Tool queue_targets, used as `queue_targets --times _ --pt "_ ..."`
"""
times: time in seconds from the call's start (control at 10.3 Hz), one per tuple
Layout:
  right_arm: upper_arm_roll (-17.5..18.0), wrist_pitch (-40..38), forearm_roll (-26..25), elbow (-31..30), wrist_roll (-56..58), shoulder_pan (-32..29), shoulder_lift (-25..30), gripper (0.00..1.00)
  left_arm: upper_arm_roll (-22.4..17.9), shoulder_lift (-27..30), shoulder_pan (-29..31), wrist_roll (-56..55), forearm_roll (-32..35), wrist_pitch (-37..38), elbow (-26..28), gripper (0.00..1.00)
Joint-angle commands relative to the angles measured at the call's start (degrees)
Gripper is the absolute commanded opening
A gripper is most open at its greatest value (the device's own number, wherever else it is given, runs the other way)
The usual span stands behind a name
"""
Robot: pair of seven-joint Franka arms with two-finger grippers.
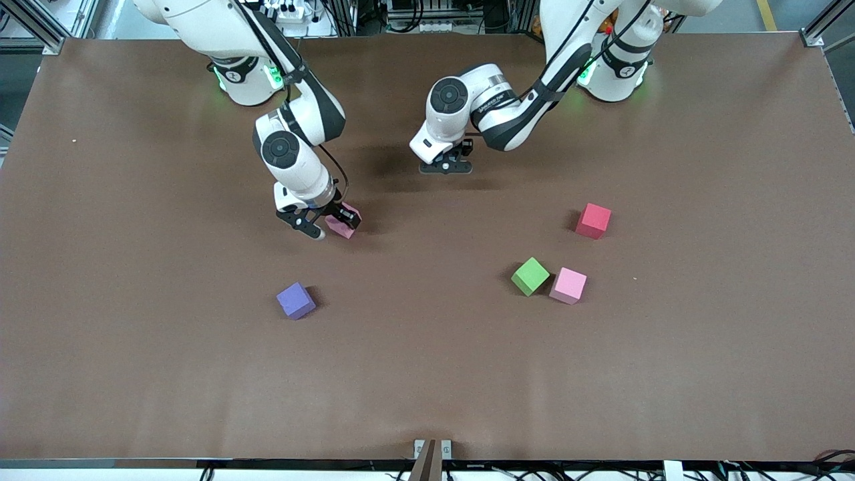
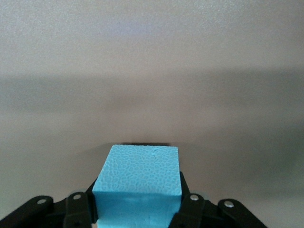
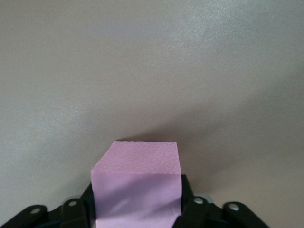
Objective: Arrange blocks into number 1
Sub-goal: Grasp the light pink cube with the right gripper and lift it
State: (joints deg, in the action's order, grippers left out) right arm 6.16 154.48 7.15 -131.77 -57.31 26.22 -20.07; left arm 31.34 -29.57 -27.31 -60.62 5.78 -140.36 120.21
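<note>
Near mid-table, toward the robots' edge: both grippers around blocks.
Right gripper point(image 1: 325, 226) is down at the table point(image 1: 427, 374), jaws closing on a pink block point(image 3: 137, 187), likely to grip it for lifting. Left gripper point(image 1: 446, 162) grips a light blue block point(image 2: 137, 183), low over bare table, probably placing the numeral's first piece. Purple block point(image 1: 296, 300), green block point(image 1: 530, 276), second pink block point(image 1: 568, 285) and red block point(image 1: 594, 221) lie loose, nearer the front edge.

The blue block point(image 2: 137, 175) and pink block point(image 3: 137, 187) looked like matt foam with a finely pebbled skin. The table point(image 1: 427, 374) was covered in a matt brown sheet. The arms' white shells point(image 1: 294, 160) looked glossy plastic.
</note>
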Motion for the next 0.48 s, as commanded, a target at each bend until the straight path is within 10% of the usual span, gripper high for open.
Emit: queue_targets --times 0.0,0.1,0.39 --pt "-1.41 0.65 0.05 0.11 0.45 1.38 -0.06 0.48 0.30 -0.84 -0.29 0.41 1.43 0.96 -0.68 0.00" --pt "-1.50 0.30 0.05 0.02 0.62 1.29 0.99 0.49 0.39 -0.66 -0.38 0.32 1.52 0.96 -0.68 0.99" --pt "-3.25 -1.54 0.05 -1.91 6.32 1.29 7.31 0.51 0.48 1.87 0.67 -0.29 1.25 1.14 -0.86 1.00"
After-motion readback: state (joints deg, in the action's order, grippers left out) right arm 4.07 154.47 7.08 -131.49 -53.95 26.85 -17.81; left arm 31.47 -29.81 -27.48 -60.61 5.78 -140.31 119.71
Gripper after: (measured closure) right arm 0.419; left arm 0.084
